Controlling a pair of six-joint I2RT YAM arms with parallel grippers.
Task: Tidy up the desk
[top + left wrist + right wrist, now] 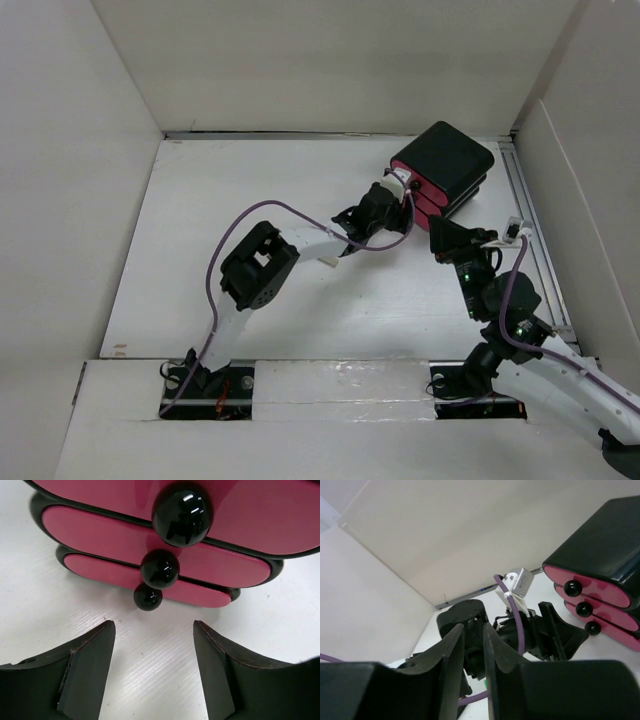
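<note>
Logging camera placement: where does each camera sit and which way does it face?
Top external: above and behind the bases, looking down on the matte white desk; left arm and right arm show.
Left wrist: low, facing the pink drawer fronts with black ball knobs; left gripper open.
Right wrist: looks across at the left arm; right gripper narrowly parted.
All three share the black box with pink drawers.

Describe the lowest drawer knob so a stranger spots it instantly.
Near the far right corner of the matte white desk stands a small black box with three pink drawers. Each drawer carries one glossy black round knob; pick the bottom knob, nearest the desktop.
</note>
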